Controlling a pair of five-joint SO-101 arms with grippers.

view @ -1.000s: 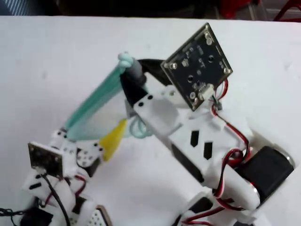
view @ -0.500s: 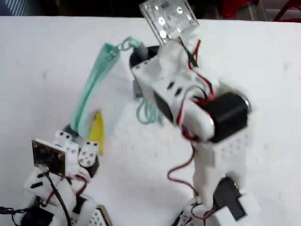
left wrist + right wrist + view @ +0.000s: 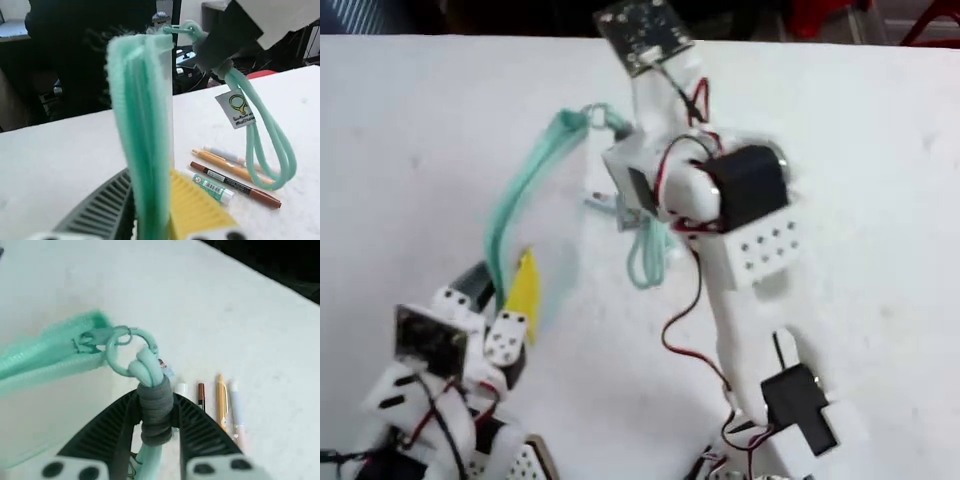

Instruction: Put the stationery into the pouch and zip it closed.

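Your left claw [image 3: 150,182] is closed on the pouch [image 3: 520,190]. The grey finger [image 3: 100,215] and the yellow finger [image 3: 200,215] press the teal zip edge [image 3: 142,125] from either side. In the high view that edge runs as a long strip from the left claw [image 3: 505,285] at the near left up to the middle of the tabletop [image 3: 420,100]. Your right claw [image 3: 155,402] is clamped there on the grey sleeve [image 3: 156,410] of the teal wrist strap [image 3: 270,145], and the strap joins the zip pull [image 3: 85,342] at the pouch's far end. Below the sleeve the strap hangs in a loop, and a small white tag [image 3: 236,108] hangs beside it. The stationery lies outside the pouch, on the tabletop under the strap loop. It comprises a brown pen [image 3: 235,185], an amber pen [image 3: 220,162], a pale pen [image 3: 225,152] and a short white-and-green tube [image 3: 212,186]. These lie close together and roughly parallel. You cannot tell from these views whether the zip is fully closed along its length.
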